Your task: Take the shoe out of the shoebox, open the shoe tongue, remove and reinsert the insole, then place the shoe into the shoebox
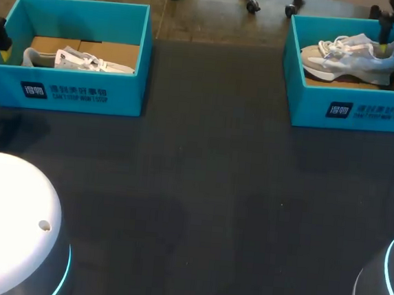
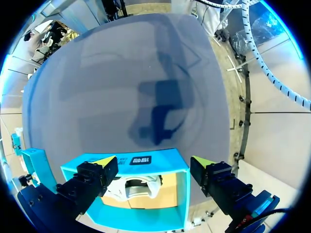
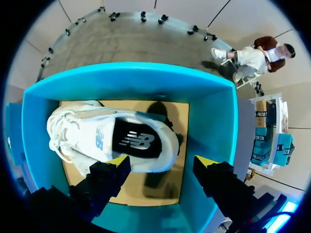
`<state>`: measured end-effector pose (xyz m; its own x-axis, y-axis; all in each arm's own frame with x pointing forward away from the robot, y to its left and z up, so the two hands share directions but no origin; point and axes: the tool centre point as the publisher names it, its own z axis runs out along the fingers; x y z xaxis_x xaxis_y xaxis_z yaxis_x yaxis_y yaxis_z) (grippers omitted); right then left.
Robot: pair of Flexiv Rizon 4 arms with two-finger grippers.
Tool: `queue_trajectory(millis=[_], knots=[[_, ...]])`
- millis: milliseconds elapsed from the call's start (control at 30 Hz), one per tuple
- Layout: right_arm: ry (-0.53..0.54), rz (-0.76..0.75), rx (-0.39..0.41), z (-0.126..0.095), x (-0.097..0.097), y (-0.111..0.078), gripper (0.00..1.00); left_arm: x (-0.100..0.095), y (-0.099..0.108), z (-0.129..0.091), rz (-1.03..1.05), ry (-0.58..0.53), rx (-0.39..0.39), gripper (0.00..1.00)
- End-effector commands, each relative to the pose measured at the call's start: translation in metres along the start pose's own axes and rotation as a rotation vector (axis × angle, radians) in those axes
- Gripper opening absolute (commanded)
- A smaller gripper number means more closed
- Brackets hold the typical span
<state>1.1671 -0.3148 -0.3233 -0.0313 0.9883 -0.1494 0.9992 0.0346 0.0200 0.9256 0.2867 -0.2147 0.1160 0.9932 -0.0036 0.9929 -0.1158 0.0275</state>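
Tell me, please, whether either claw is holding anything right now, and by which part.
Nothing is held. The left claw hangs open above its shoebox, and the right claw hangs open above the shoe.

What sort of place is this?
Probably a robot test bench: a dark table holds a left shoebox with a white shoe and a right shoebox with a grey shoe; the left claw and right claw hang open above them.
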Motion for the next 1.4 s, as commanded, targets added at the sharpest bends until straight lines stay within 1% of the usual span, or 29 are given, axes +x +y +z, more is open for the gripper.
queue_trajectory(millis=[33,67,100,233,367,467,500,533,600,733,867,1000,1133,1233,1267,1333,1400], knots=[[0.012,0.0,0.03,0.011,-0.005,0.017,0.83,0.0,-0.001,0.0,0.001,0.002,-0.002,1.0],[0.011,0.0,0.033,0.013,-0.005,0.018,0.8,0.0,-0.001,0.0,0.001,0.002,-0.002,1.0],[0.013,-0.001,0.037,0.015,-0.005,0.02,0.8,0.0,-0.001,0.0,0.001,0.002,-0.002,1.0],[0.023,-0.004,0.048,0.022,-0.005,0.024,0.82,0.0,-0.001,0.0,0.001,0.002,-0.002,1.0],[0.028,-0.002,0.062,0.029,-0.004,0.025,0.76,0.0,-0.001,0.0,0.001,0.002,-0.002,1.0],[0.037,0.006,0.073,0.035,-0.003,0.022,0.82,0.0,-0.001,0.0,0.001,0.002,-0.002,1.0],[0.042,0.009,0.071,0.036,-0.003,0.021,0.89,0.0,-0.001,0.0,0.001,0.002,-0.002,1.0],[0.043,0.01,0.071,0.037,-0.003,0.02,0.89,0.0,-0.001,0.0,0.001,0.002,-0.002,1.0],[0.044,0.014,0.074,0.039,-0.002,0.019,0.87,0.0,-0.001,0.0,0.001,0.002,-0.002,1.0],[0.057,0.026,0.083,0.046,0.0,0.019,0.88,0.0,-0.001,0.0,0.001,0.002,-0.002,1.0],[0.068,0.032,0.099,0.053,0.005,0.02,0.84,0.0,-0.001,0.0,0.001,0.002,-0.002,1.0],[0.081,0.042,0.115,0.06,0.008,0.019,0.84,0.0,-0.001,0.0,0.001,0.002,-0.002,1.0],[0.094,0.051,0.121,0.063,0.01,0.016,0.81,0.0,-0.001,0.0,0.001,0.002,-0.002,1.0],[0.098,0.056,0.125,0.064,0.011,0.014,0.82,0.0,-0.001,0.0,0.001,0.002,-0.002,1.0],[0.1,0.059,0.128,0.065,0.011,0.013,0.81,0.0,-0.001,0.0,0.001,0.002,-0.002,1.0],[0.107,0.064,0.133,0.067,0.012,0.012,0.82,0.0,-0.001,0.0,0.001,0.002,-0.002,1.0],[0.115,0.071,0.138,0.069,0.012,0.011,0.81,0.0,-0.001,0.0,0.001,0.002,-0.002,1.0]])
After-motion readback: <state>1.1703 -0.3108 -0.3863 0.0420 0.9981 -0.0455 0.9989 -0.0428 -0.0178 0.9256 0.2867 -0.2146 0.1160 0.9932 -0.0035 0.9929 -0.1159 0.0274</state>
